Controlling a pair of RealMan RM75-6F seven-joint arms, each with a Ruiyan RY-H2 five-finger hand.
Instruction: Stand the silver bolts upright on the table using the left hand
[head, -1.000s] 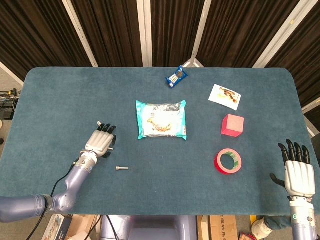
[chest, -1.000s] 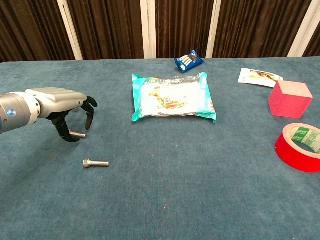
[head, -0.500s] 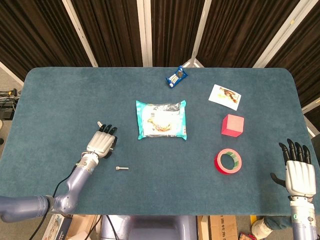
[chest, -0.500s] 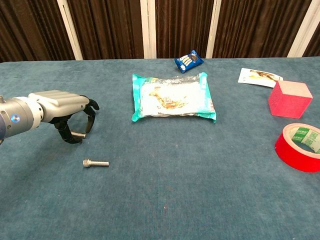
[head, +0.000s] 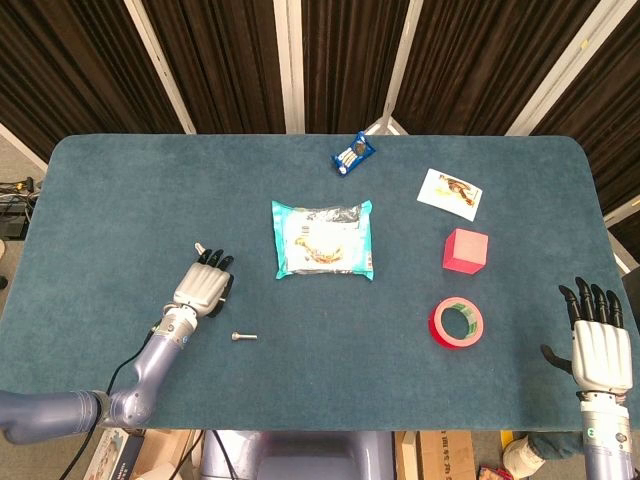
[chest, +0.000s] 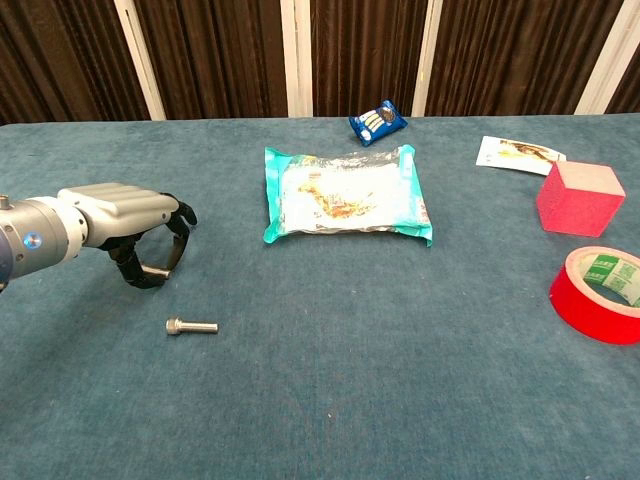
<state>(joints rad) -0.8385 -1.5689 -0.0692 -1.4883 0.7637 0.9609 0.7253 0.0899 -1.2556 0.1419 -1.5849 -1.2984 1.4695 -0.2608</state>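
Left hand (chest: 135, 225) sits low over the blue desk (chest: 330, 400), fingers curled down around a silver bolt (chest: 154, 268) pinched lying sideways between thumb and fingertips. A second silver bolt (chest: 192, 326) lies flat on the desk just in front of that hand, head to the left. Right hand (head: 598, 340) hovers above the desk's near right edge, fingers straight and apart, holding nothing.

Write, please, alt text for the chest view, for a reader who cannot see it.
The robot's left hand pinches a silver bolt just above a blue table, while a second bolt lies on its side nearby. Further back and right are a teal snack packet, a small blue packet, a card, a red cube and red tape.
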